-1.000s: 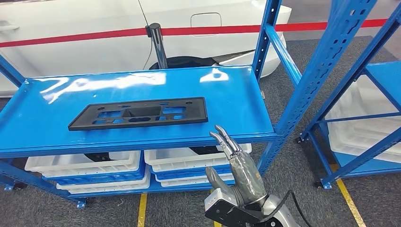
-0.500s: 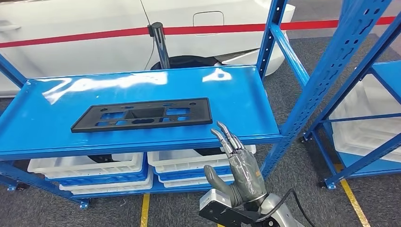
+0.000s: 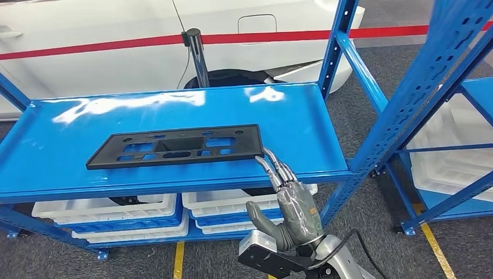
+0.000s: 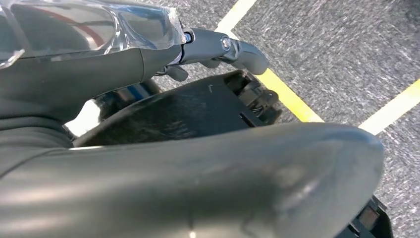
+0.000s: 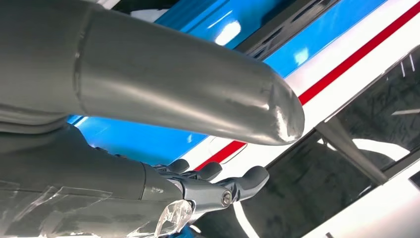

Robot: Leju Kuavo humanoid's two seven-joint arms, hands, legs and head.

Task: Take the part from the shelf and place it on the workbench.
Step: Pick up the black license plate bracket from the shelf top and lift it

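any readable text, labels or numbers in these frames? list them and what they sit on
None readable.
Black part on the blue shelf: no label or marking shows.
White bins under the shelf: no print shows.
White car behind: only a plain red stripe, no lettering.
Right hand: no marking shows.

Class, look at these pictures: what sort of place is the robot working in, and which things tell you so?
Probably a car factory or workshop floor. Blue steel shelving holds a black plastic part, white bins sit stacked beneath, a white car stands behind a red barrier tape, and yellow lines mark the floor.
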